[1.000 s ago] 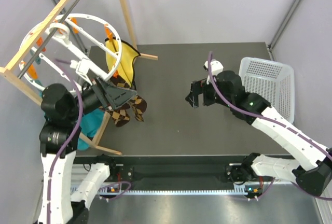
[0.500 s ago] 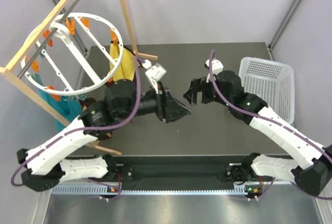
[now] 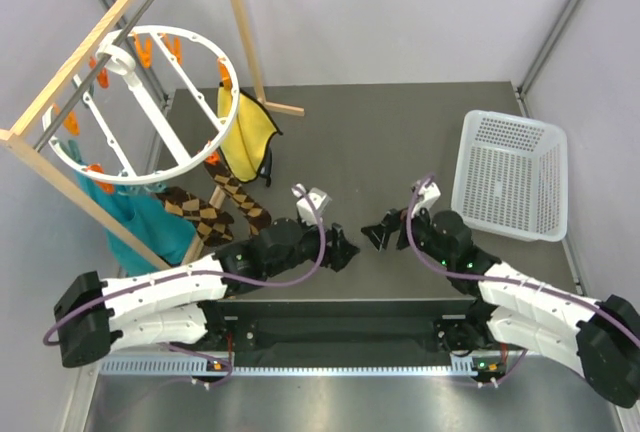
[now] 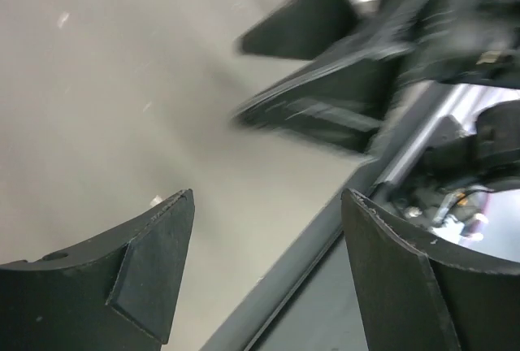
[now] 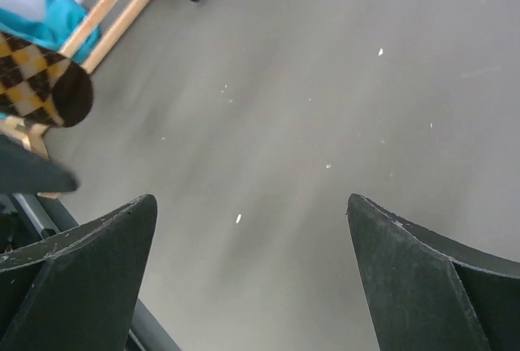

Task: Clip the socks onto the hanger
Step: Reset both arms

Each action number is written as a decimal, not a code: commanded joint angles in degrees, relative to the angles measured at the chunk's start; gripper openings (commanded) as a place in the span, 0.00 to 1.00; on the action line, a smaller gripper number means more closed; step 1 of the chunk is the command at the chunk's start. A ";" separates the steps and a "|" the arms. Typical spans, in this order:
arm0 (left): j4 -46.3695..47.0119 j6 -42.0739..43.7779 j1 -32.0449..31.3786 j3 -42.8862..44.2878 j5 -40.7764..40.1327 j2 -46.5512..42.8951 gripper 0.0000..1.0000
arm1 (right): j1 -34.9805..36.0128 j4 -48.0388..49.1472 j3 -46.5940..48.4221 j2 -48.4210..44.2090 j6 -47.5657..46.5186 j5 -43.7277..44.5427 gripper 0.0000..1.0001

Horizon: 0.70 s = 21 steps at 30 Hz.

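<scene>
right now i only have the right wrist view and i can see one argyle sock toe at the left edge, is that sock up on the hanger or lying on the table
Observer: Up on the hanger. In the top view both socks hang from clips on the near rim of the white ring hanger.
Operator: ok and is the left arm carrying anything
Observer: No. The left gripper is open with nothing between its fingers. It sits low by the near edge of the table, facing the right gripper with a small gap between them.
</scene>
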 commanded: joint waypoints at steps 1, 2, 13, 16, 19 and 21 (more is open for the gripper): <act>12.99 -4.25 0.86 -8.43 -2.29 -6.62 0.78 | -0.86 22.27 -6.41 -3.20 4.67 1.43 1.00; 13.87 -6.17 0.86 -10.47 -2.73 -8.20 0.77 | -0.86 27.52 -10.35 -3.72 5.37 2.05 1.00; 3.54 -19.54 0.86 -35.51 -8.62 -45.46 0.80 | -1.56 34.72 -29.90 -13.72 21.11 12.87 1.00; -3.86 -24.11 0.86 -40.45 -9.06 -57.06 0.81 | -1.56 29.69 -30.17 -17.26 22.95 12.42 1.00; -2.22 -25.79 0.86 -41.86 -7.57 -55.34 0.81 | -1.56 26.96 -30.08 -14.83 27.17 13.48 1.00; -0.19 -27.28 0.86 -42.92 -6.86 -52.79 0.80 | -1.56 28.71 -30.25 -11.74 28.49 13.22 1.00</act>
